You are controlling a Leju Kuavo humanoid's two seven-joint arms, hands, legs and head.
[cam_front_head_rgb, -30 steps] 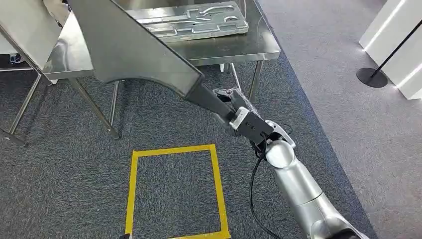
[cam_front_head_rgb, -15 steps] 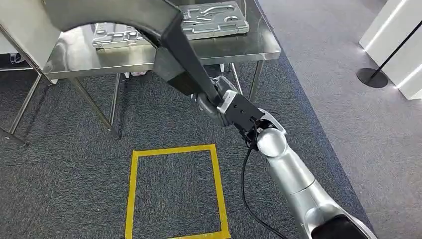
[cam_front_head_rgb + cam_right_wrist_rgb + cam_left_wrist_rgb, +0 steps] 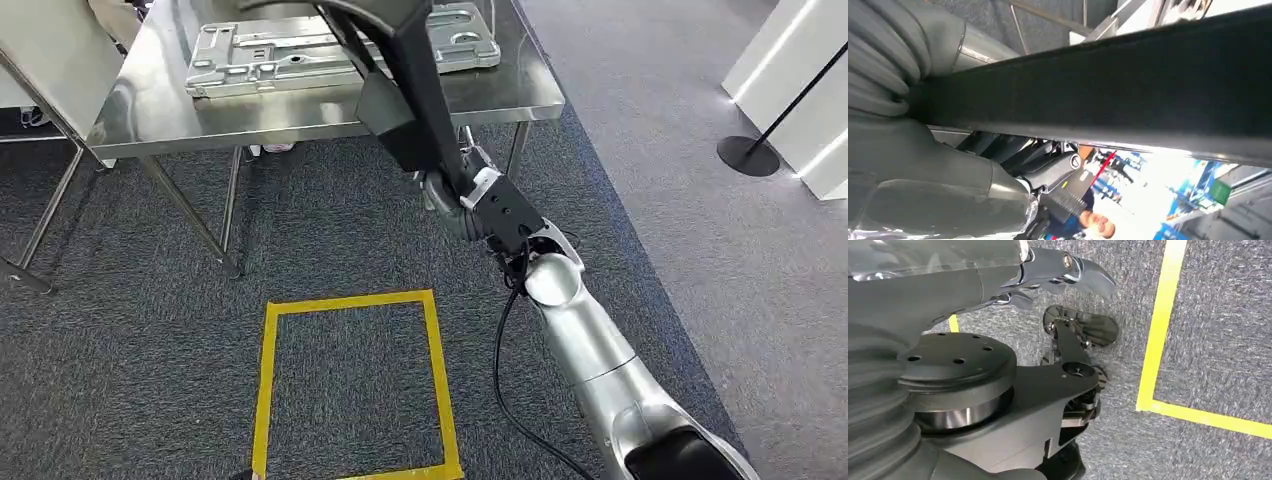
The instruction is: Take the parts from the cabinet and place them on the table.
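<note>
My right hand (image 3: 449,188) grips the narrow end of a large dark metal panel part (image 3: 410,90). The part rises steeply from the hand and reaches over the front edge of the steel table (image 3: 300,115), running off the top of the head view. In the right wrist view the same part (image 3: 1128,85) crosses the picture as a dark bar, with my thick grey thumb (image 3: 923,195) under it. A flat silver stamped part (image 3: 280,60) lies on the table. My left hand (image 3: 1063,270) hangs above the carpet with nothing in it, fingers loosely apart.
A yellow tape square (image 3: 350,380) marks the carpet in front of me. A tilted grey panel (image 3: 50,50) stands at the far left beside the table. At the right are a black stanchion base (image 3: 747,155) and a white wall. A person (image 3: 1093,220) is behind the part.
My right arm has swung the part up and to the right, from lying broad across the table's left side to standing steep over its front edge. The silver part on the table is now uncovered.
</note>
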